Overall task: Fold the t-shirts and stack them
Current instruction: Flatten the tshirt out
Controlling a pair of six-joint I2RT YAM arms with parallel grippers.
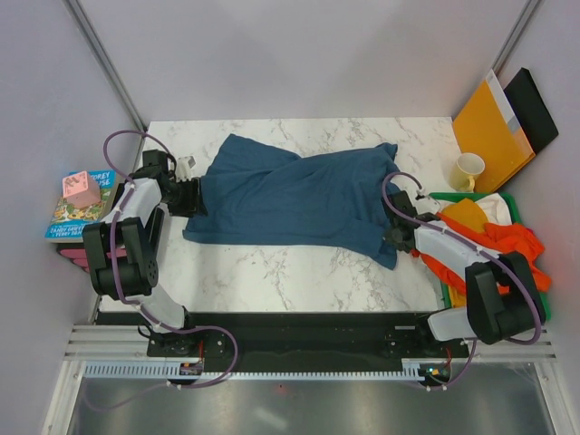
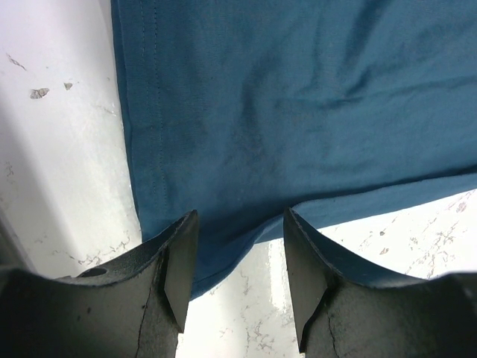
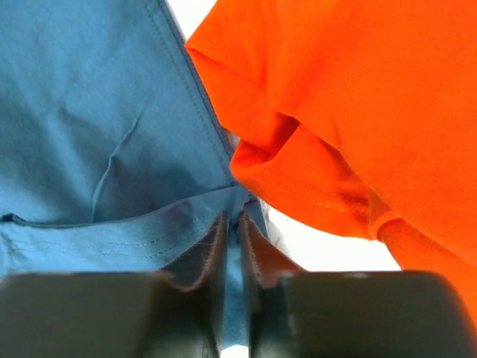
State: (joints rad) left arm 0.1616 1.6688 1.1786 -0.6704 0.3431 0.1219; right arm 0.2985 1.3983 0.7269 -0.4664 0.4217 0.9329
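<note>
At right, the right hand [image 3: 232, 221] pinches the teal t-shirt [image 1: 290, 195] — left hand [image 2: 240, 227] gapes at its hem.

Robot lab cell: plain white enclosure walls [image 1: 299, 54], aluminium mounting rail [image 1: 299, 349], marble-pattern table [image 1: 299, 272].

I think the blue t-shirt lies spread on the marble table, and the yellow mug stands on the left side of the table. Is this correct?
Not quite. The blue t-shirt does lie spread on the marble table, but the yellow mug stands on the right side, near the orange envelope. The top external view shows this.
</note>
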